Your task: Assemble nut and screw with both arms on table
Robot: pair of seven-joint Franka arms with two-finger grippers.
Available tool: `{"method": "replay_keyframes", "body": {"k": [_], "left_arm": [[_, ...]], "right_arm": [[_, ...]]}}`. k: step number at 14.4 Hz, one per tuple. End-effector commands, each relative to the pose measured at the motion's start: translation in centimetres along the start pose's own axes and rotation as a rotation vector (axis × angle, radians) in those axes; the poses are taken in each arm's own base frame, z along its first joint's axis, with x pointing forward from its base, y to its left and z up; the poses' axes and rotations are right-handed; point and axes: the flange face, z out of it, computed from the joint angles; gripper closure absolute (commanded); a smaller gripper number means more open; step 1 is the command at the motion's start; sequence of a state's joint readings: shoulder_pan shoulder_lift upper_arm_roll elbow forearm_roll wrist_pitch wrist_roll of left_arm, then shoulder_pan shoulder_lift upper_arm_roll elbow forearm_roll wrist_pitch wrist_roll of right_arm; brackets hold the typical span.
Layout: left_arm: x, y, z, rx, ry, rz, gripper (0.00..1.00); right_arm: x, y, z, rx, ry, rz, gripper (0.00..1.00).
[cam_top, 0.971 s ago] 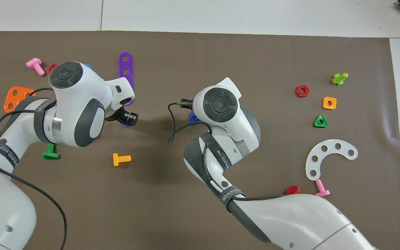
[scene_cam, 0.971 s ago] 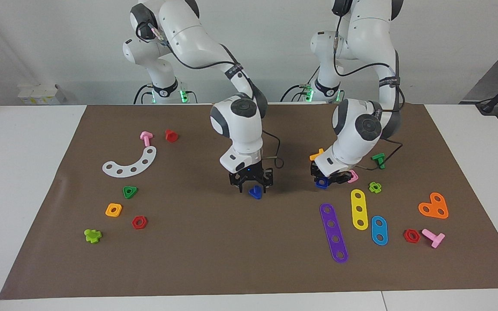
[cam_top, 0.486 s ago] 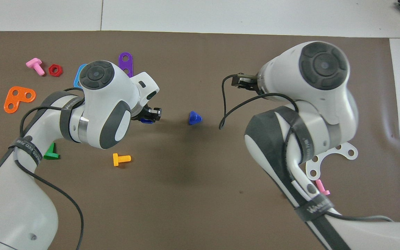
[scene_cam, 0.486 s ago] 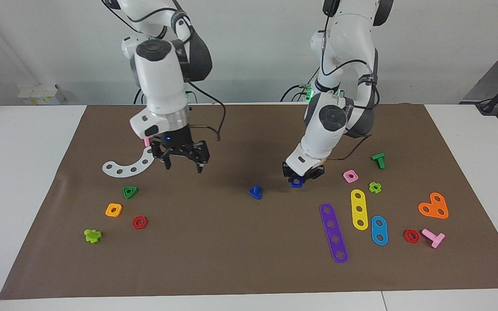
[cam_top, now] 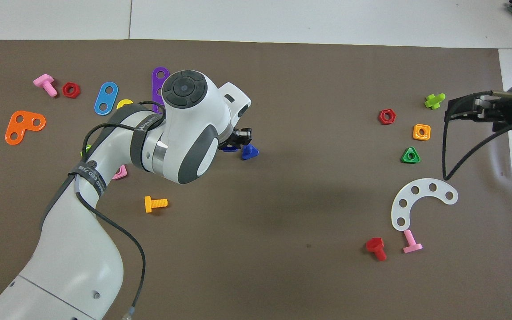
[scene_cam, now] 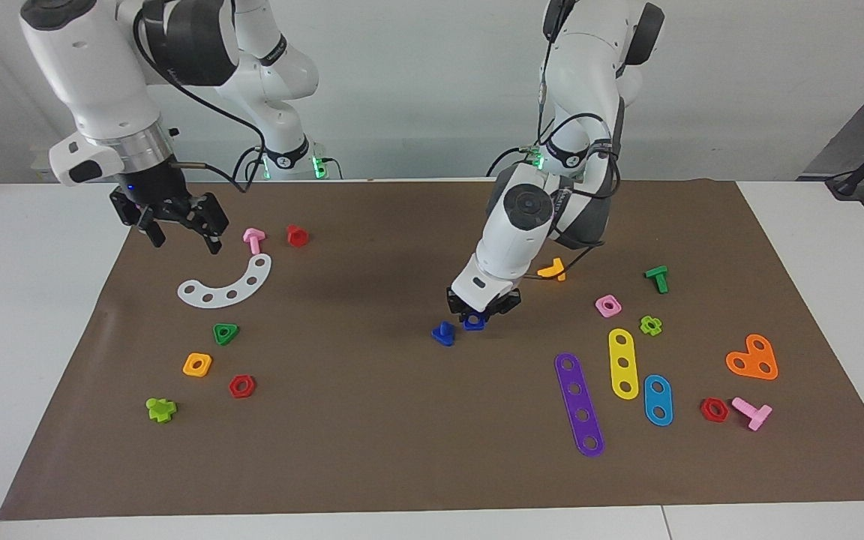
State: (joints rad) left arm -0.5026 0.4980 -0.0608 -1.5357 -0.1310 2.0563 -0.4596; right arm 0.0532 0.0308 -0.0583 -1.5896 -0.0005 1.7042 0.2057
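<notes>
The dark-blue screw stands head down, stem up, on the middle of the brown mat; it also shows in the overhead view. My left gripper is shut on the dark-blue nut and holds it low, right beside the screw toward the left arm's end. The overhead view shows this gripper and the nut partly under the wrist. My right gripper is open and empty, raised over the mat's edge at the right arm's end of the table.
A pink nut, orange bolt, green bolt and coloured strips lie toward the left arm's end. A white arc, pink bolt and orange nut lie toward the right arm's end.
My right gripper let go of the screw, then rose and swung away to the right arm's end. My left gripper carried the nut across the mat to beside the screw.
</notes>
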Motion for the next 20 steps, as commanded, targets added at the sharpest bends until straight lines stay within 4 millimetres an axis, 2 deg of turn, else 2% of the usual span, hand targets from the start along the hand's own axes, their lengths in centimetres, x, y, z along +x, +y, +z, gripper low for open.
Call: {"method": "replay_keyframes", "body": {"k": [1,2,8,10,14,16,19,20], "left_arm": [[-0.1,2.1,0.2,-0.006,-0.016,-0.019,0.92],[-0.4,2.9,0.5,-0.006,-0.013,-0.018,0.92],[-1.1,4.2,1.1,-0.009,0.001,-0.009,0.92],[-1.0,4.2,2.0,-0.005,0.000,-0.020,0.92],[-1.1,4.7,2.4,-0.008,0.009,-0.018,0.92],[-0.9,4.6,3.4,0.000,0.002,-0.020,0.92],[-0.8,4.5,3.7,0.016,0.015,-0.010,0.92],[-0.7,4.4,4.7,0.023,0.005,-0.011,0.92]], "right_arm": [[-1.6,0.5,-1.7,-0.011,-0.072,-0.017,0.00],[-2.0,1.0,-1.6,-0.011,-0.080,-0.029,0.00],[-2.5,1.1,-0.9,-0.013,-0.094,-0.042,0.00],[-2.6,1.2,-0.7,-0.023,-0.098,-0.096,0.00],[-2.6,1.5,-2.2,-0.036,-0.128,-0.123,0.00],[-2.7,1.2,-1.8,-0.036,-0.131,-0.125,0.00],[-2.7,1.3,-1.6,-0.043,-0.128,-0.126,0.00],[-2.7,1.3,-1.6,-0.043,-0.127,-0.126,0.00]]}}
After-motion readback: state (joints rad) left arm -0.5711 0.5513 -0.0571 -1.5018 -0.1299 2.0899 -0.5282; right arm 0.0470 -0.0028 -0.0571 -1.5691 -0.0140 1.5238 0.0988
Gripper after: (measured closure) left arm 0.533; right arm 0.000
